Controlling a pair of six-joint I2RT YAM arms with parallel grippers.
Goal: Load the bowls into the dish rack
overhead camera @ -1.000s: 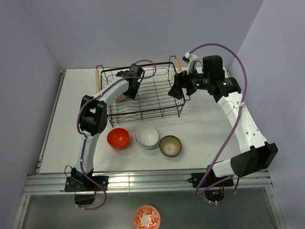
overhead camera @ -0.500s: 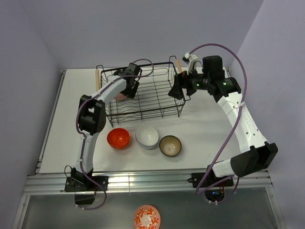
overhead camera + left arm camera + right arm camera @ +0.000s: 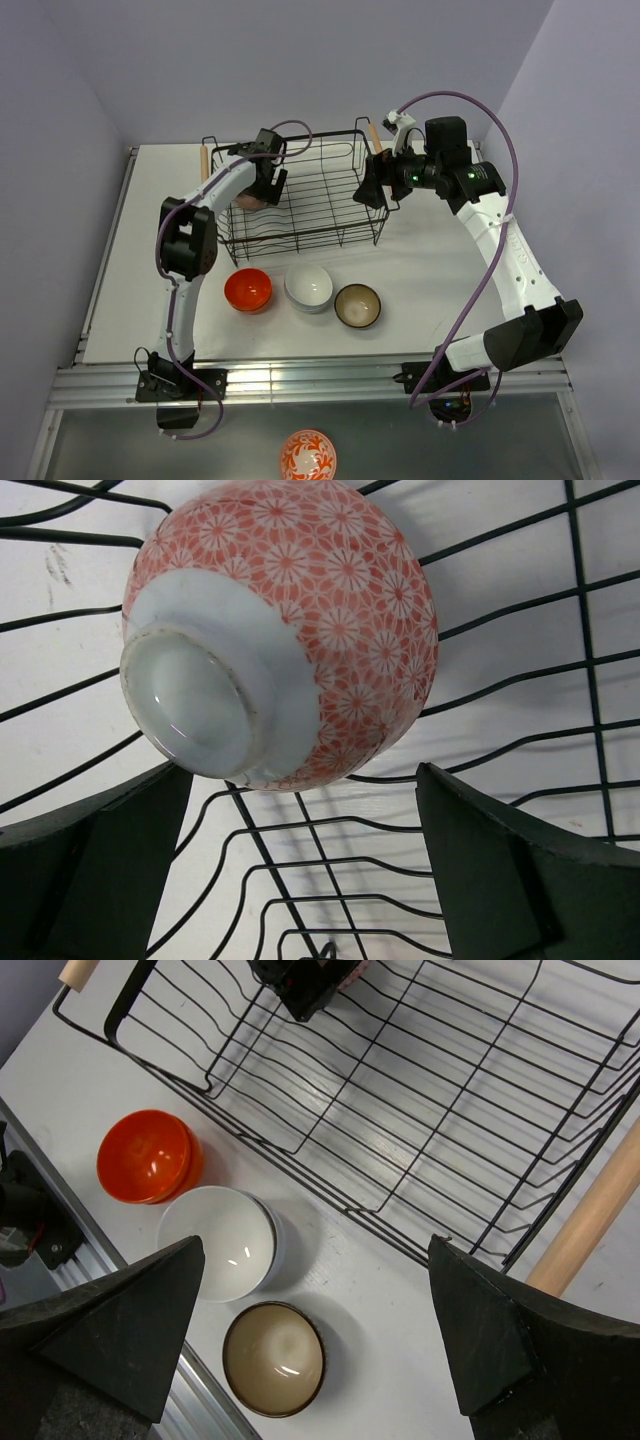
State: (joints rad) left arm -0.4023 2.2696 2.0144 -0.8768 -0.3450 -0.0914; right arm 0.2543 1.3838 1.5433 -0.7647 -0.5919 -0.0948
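Pincer L (image 3: pixel 303 810) spread by pink-patterned bowl (image 3: pixel 300 620) in dish rack (image 3: pixel 330 215); pincer R (image 3: pixel 316 1245) spread over rack edge

No text, label, brand, number or sign can be read anywhere

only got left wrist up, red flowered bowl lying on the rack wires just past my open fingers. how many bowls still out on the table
Observer: Three spots in a row in front of the dish rack: an orange bowl, a white bowl and a dark bowl with a tan inside.
Operator: is the orange just one
Observer: In the right wrist view a second orange rim shows beneath it, so it looks like two stacked.
Operator: where's the right arm
Observer: The right gripper is open, hovering at the rack's right end by its wooden handle.
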